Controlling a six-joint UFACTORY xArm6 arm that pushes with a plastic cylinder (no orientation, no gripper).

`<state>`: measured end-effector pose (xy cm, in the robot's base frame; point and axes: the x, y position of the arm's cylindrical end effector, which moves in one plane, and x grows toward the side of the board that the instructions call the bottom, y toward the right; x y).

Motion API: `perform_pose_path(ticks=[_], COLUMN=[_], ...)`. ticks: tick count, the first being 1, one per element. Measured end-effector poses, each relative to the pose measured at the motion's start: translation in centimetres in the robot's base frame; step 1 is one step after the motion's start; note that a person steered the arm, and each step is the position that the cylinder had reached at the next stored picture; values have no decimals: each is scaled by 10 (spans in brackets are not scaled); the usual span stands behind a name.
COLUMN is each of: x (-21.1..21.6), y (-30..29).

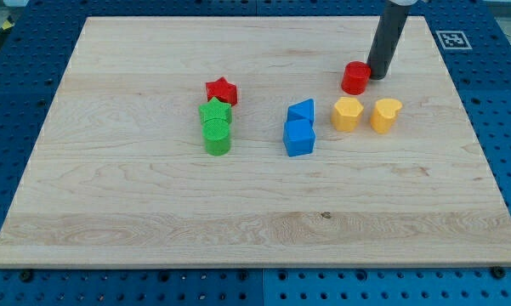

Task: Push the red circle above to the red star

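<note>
Squat red circle [354, 78], upright, glossy.

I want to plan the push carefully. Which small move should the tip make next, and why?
Probably a short push toward the view's left. My tip sits just right of the red circle, seemingly touching it, and the red star lies far to the left, slightly lower, so a leftward push heads above the star.

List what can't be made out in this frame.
- Camera view: the arm above the dark rod is cut off by the view's top edge.
- My tip sits right of the red circle block; actual contact is too fine to tell.
- The green star block hides the red star block's lower edge.
</note>
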<state>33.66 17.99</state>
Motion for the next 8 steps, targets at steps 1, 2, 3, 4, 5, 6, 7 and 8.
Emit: perform_pose_path(ticks=[1,2,3,4,5,6,7,8], x=[0,11,11,24,45,33,27,24], y=[0,-14,-21,-6,2,-26,-52,-97])
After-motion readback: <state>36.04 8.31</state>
